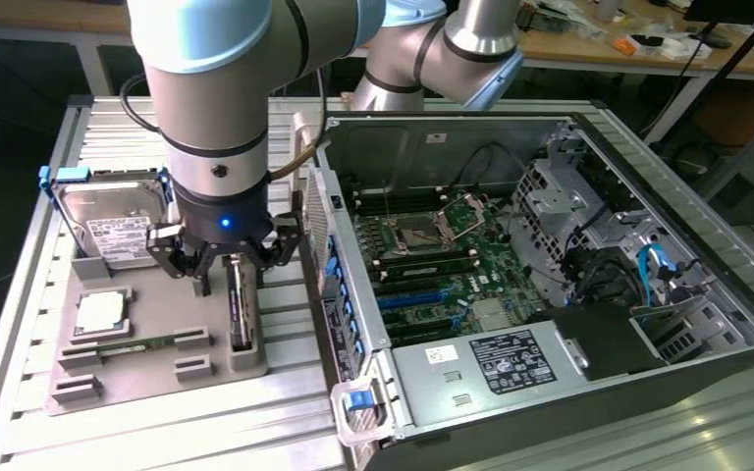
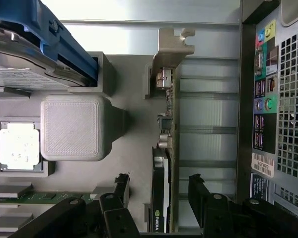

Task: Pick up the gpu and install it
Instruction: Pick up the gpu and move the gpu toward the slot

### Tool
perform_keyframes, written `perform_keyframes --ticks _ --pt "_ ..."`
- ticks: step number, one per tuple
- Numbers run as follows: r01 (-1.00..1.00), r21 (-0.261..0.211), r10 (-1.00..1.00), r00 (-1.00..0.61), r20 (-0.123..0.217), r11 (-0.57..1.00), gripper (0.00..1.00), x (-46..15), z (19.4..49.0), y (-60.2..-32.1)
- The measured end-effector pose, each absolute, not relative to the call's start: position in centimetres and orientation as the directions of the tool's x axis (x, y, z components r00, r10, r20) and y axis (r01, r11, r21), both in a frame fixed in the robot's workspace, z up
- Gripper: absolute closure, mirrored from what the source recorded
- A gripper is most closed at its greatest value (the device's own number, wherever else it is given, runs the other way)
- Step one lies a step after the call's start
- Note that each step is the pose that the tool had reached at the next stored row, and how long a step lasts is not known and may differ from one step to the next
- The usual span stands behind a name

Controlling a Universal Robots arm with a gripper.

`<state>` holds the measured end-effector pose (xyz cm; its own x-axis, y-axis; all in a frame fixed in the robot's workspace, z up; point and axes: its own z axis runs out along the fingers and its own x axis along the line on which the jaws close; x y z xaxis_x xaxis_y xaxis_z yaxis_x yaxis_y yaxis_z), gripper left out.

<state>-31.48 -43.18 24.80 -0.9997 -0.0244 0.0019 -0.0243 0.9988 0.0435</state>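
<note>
"GPU (image 1: 240, 319) (image 2: 167, 129), the thin flat dark expansion card with a blackish cooler face and a pale metal end bracket (image 2: 172, 47): we see it standing on its long edge in a slot of the grey plastic parts tray (image 1: 154, 378), just beside the open computer case (image 1: 482, 245)."

"And the black gripper (image 1: 231, 280) (image 2: 159, 182)? We read it as spread wide, with fingers on either flat side of the card, gaps showing on both sides and nothing grasped."

"How do we expect the card to handle?"

"Light and stiff, we judge, but fragile. Small components stud the exposed board edge, and we cannot see the edge down in the slot. We favour pinching across the two flat faces, over the cooler where the body is thickest, away from the bracket end."

"Slippery?"

"The cooler face looks smooth, so we want the pinch square and centred, or the card may tilt."

"Neighbours?"

"The silver hard drive with blue frame (image 1: 109, 221) stands well apart in the same tray. The square silvery processor chip (image 2: 19, 145) lies flat and the small green memory stick (image 2: 25, 199) stands on its long edge near it. We judge none crowds the fingers."
</note>
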Motion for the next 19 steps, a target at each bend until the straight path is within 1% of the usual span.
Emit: perform_keyframes --ticks 3,4,5,7,8,9,10,11,19 --pt "-0.024 0.043 -0.024 -1.000 0.002 0.999 0.41 -31.47 24.80 -43.18" --pt "-0.024 0.044 -0.024 -1.000 0.002 0.999 0.48 -31.47 24.80 -43.18" --pt "-0.024 0.044 -0.024 -1.000 0.002 0.999 0.48 -31.47 24.80 -43.18" --pt "-0.024 0.043 -0.024 -1.000 0.002 0.999 0.60 -31.47 24.80 -43.18" --pt "-0.024 0.043 -0.024 -1.000 0.002 0.999 0.60 -31.48 24.80 -43.18" --pt "-0.024 0.044 -0.024 -1.000 0.002 0.999 0.66 -31.47 24.79 -43.18" --pt "-0.024 0.043 -0.024 -1.000 0.002 0.999 0.66 -31.47 24.79 -43.18" --pt "-0.024 0.044 -0.024 -1.000 0.002 0.999 0.72 -31.47 24.79 -43.18" --pt "-0.024 0.043 -0.024 -1.000 0.002 0.999 0.73 -31.47 24.85 -43.18"
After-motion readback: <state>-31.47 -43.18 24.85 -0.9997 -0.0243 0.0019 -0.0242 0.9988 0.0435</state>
